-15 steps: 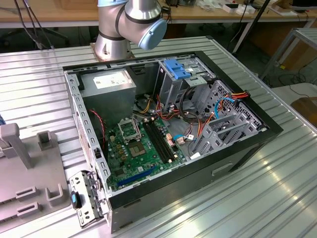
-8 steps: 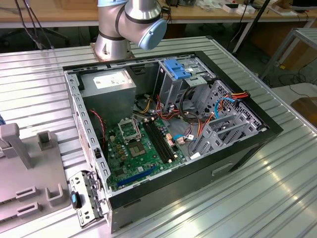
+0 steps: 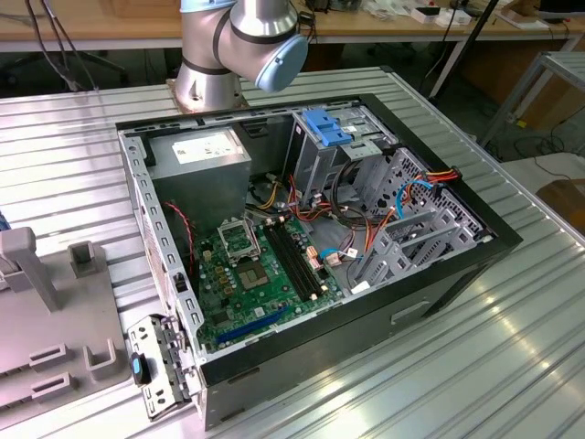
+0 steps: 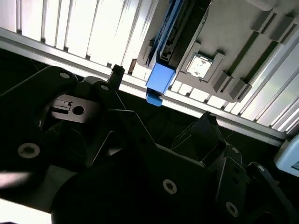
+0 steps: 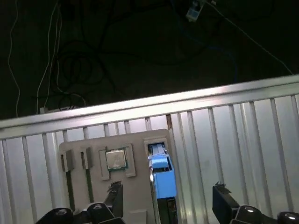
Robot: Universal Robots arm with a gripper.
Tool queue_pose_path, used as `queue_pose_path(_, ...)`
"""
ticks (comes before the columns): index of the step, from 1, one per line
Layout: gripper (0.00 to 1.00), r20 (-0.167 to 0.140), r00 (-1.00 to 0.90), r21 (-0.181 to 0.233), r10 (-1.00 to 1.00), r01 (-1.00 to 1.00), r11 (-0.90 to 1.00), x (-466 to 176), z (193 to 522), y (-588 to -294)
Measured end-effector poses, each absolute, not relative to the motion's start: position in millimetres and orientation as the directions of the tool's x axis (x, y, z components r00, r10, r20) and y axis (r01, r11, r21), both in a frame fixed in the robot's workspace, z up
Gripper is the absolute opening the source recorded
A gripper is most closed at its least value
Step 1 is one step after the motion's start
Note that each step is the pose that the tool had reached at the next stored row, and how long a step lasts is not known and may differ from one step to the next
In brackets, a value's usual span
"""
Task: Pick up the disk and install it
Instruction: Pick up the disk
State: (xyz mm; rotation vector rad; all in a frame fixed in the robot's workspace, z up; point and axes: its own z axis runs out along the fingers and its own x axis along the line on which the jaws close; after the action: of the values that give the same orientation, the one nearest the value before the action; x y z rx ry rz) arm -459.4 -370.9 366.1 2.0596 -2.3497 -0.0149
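A slotted aluminium table (image 3: 512, 347) carries the whole job. An open computer case (image 3: 457, 274) lies on its side across the middle of it, most likely so that the drive bays can be reached from above. The arm (image 3: 239, 46) rises from the far side of the case. Inside the case, a silver power supply (image 3: 201, 151) sits at the far end, a green motherboard (image 3: 247, 274) covers the floor, and a light-blue bracket (image 3: 326, 126) tops the drive cage. A grey fixture tray (image 3: 55, 320) lies on the table at the exterior view's left, just beside the case. In the first wrist view the gripper (image 5: 168, 200) hovers over this tray (image 5: 136, 191), its fingers (image 5: 115, 196) spread wide and holding nothing. The disk (image 5: 162, 179) stands on edge in a tray slot, lined up between the fingers but clear of both. That pose seems chosen to leave its flat sides free for a pinch. A processor chip (image 5: 115, 159) rests in the neighbouring pocket.
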Motion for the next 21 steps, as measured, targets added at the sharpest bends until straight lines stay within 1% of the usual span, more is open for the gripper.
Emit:
queue_pose_path(3,0.84,0.007,-0.050,0.018,-0.999,-0.999,0.050,-459,361,-371)
queue_pose_path(8,0.84,0.007,-0.025,0.017,-1.000,-1.000,0.025,-461,351,-373)
queue_pose_path(10,0.84,0.007,0.028,0.015,-1.000,-0.999,-0.028,-461,349,-373)
queue_pose_path(11,0.84,0.007,0.044,0.013,-0.999,-0.999,-0.044,-461,348,-373)
queue_pose_path(12,0.84,0.008,0.055,0.002,-0.998,-0.999,-0.055,-461,348,-374)
queue_pose_path(16,0.84,0.012,0.055,-0.027,-0.998,-0.998,-0.055,-461,346,-376)
queue_pose_path(21,0.84,0.012,0.021,-0.032,-1.000,-0.999,-0.021,-462,333,-376)
